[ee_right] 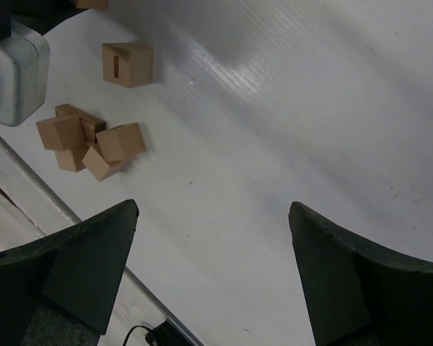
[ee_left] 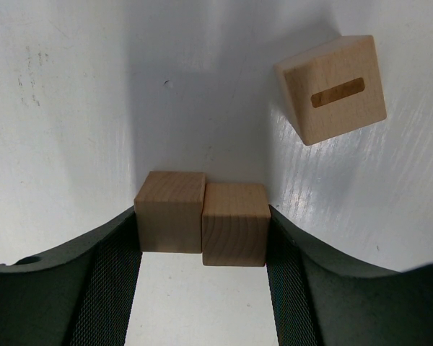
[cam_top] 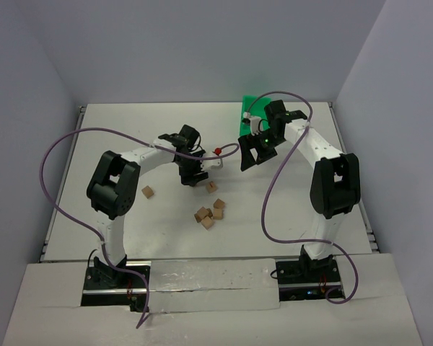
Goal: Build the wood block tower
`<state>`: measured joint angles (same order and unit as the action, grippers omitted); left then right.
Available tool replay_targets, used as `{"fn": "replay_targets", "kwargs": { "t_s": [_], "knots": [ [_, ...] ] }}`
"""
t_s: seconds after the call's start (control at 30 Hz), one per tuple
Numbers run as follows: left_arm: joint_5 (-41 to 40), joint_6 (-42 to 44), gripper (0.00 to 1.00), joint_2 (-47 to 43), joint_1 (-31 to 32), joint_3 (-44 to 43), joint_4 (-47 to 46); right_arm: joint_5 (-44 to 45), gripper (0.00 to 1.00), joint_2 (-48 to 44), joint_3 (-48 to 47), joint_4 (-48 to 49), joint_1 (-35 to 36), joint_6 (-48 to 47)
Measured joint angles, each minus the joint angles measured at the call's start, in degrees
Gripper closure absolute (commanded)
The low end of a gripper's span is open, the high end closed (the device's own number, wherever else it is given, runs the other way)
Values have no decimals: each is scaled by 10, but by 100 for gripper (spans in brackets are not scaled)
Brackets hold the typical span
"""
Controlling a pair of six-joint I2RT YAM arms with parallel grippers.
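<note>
We judge the build barely begun: the left pincer [cam_top: 195, 178] grips a pair of wood blocks [ee_left: 200, 220], and no tower stands yet.
From above, that pincer sits just left of the slotted block [cam_top: 212, 187]; a heap of blocks [cam_top: 210, 214] lies near it toward the arm bases; the right pincer [cam_top: 254, 154] hangs released beyond; at the left wrist, the pair lies side by side below-left of the slotted block [ee_left: 332, 90], seemingly on the counter [ee_left: 72, 108], jaws pressed on both outer faces; at the right wrist, jaws spread wide on nothing, heap [ee_right: 90, 144] just beside the slotted block [ee_right: 128, 63]; next, we think, one cube must go squarely atop another.
</note>
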<state>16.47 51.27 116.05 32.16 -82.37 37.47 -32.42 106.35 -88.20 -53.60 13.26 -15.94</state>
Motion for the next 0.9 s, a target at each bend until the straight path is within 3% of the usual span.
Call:
{"fn": "replay_targets", "kwargs": {
  "t_s": [0.23,0.63,0.9],
  "knots": [
    [3,1,1,3,0,0,5,0,7,0,0,0,0,0],
    [3,2,1,5,-1,-23,50,0,7,0,0,0,0,0],
    [4,2,1,-28,-1,-148,150,2,7,0,-10,-3,8,0]
  ]
}}
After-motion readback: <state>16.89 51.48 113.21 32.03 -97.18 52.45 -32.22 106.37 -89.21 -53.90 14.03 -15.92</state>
